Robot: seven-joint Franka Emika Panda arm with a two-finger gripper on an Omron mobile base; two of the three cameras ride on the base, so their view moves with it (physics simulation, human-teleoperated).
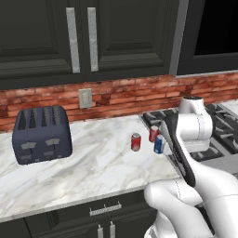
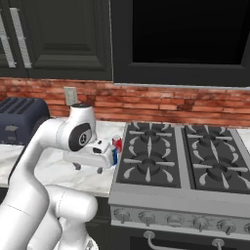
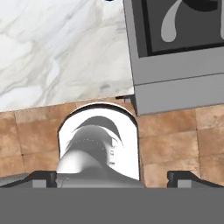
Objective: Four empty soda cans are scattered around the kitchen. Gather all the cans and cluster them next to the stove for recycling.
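Three soda cans stand close together on the marble counter beside the stove (image 1: 222, 122): a red can (image 1: 135, 142), a second red can (image 1: 153, 134) and a blue can (image 1: 159, 144). In the right base view a red can (image 2: 116, 142) and a blue can (image 2: 114, 156) peek out behind my hand, at the left edge of the stove (image 2: 180, 161). My gripper (image 2: 88, 168) hangs open over the counter's front edge, just in front of the cans, fingers pointing down and holding nothing. In the hand view the gripper (image 3: 113, 177) looks straight down past the counter edge to the floor.
A dark blue-grey toaster (image 1: 42, 135) sits at the counter's left end. A brick backsplash with an outlet (image 1: 85, 97) runs behind, under dark wall cabinets. The stove's front corner (image 3: 175, 83) and marble counter (image 3: 57, 48) lie below the hand.
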